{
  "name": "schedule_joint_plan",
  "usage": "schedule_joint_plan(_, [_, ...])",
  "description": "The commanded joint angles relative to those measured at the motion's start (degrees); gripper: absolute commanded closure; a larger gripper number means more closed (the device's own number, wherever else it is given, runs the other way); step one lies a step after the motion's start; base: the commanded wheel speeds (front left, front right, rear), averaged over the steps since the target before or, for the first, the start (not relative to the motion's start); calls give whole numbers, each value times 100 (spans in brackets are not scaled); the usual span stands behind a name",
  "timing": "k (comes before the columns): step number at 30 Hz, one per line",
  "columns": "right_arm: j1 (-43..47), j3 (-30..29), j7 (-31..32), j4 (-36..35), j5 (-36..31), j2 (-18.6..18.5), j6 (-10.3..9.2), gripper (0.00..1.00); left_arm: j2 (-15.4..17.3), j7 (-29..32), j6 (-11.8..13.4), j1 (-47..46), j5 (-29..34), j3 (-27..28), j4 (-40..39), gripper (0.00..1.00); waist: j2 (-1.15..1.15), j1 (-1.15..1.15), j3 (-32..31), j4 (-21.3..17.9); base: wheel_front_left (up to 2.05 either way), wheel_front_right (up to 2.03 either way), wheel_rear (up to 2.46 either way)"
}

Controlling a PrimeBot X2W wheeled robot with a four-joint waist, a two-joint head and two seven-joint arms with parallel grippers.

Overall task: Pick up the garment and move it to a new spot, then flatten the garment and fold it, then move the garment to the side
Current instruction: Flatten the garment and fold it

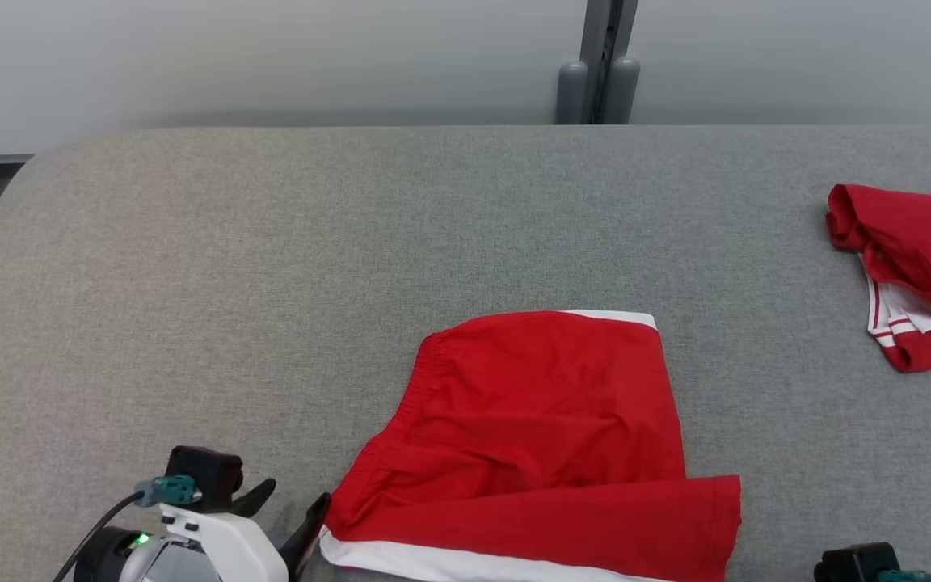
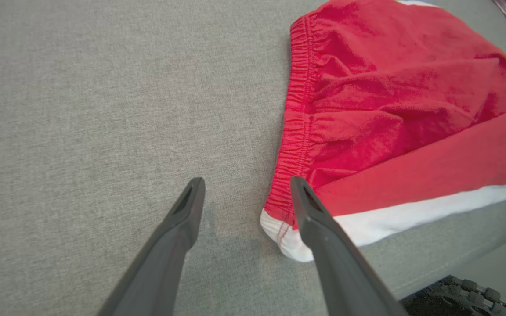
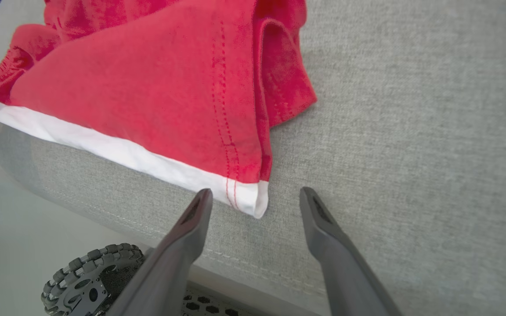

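We are looking at the red garment (image 1: 538,436) lying partly folded near the tabletop's (image 1: 271,242) front edge, its white trim facing us. We are holding our left end effector (image 2: 246,184) spread apart beside the waistband corner. Our right end effector (image 3: 256,193) is likewise spread at the hem corner, and neither is gripping cloth. A second red garment (image 1: 918,267) is lying well apart at the right.
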Motion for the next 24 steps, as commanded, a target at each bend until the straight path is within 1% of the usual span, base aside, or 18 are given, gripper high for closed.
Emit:
schedule_joint_plan(1, [-129, 9, -32, 80, -52, 37, 4, 0, 16, 153, -59, -105, -68, -48, 90, 0, 0, 0, 56, -16, 0, 0, 0])
schedule_joint_plan(5, [-250, 131, 96, 234, -16, 117, 4, 0, 72, 506, -159, -257, -134, -176, 205, 0, 0, 0, 146, -41, 0, 0, 0])
schedule_joint_plan(6, [-250, 131, 96, 234, -16, 117, 4, 0, 72, 506, -159, -257, -134, -176, 205, 0, 0, 0, 146, -41, 0, 0, 0])
schedule_joint_plan(8, [-322, 193, 147, 262, -12, 130, 4, 0, 95, 569, -251, -323, -141, -214, 280, 0, 0, 0, 184, -53, 0, 0, 0])
schedule_joint_plan(13, [-385, 324, 304, 358, 61, 189, 4, 0, 27, 800, -449, -388, -328, -341, 389, 0, 0, 0, 240, -81, 0, 0, 0])
schedule_joint_plan(19, [-442, 414, 332, 334, 84, 186, 4, 0, 5, 926, -601, -395, -447, -465, 434, 0, 0, 0, 269, -84, 0, 0, 0])
schedule_joint_plan(20, [-466, 433, 305, 334, 83, 183, 4, 3, -3, 922, -602, -417, -441, -467, 457, 0, 0, 0, 270, -82, 0, 0, 0])
schedule_joint_plan(21, [-477, 442, 287, 341, 89, 184, 4, 12, -11, 887, -601, -446, -409, -470, 488, 0, 0, 0, 265, -79, 0, 0, 0])
schedule_joint_plan(22, [-478, 451, 274, 347, 97, 183, 4, 25, -19, 873, -609, -455, -390, -477, 520, 0, 0, 0, 260, -75, 0, 0, 0])
schedule_joint_plan(23, [-481, 463, 262, 345, 103, 181, 4, 47, -33, 875, -625, -458, -390, -494, 555, 3, 0, 0, 256, -68, 0, 0, 0])
schedule_joint_plan(24, [-491, 476, 253, 343, 103, 173, 4, 54, -40, 888, -643, -473, -400, -513, 587, 18, 0, 0, 254, -64, 0, 0, 0])
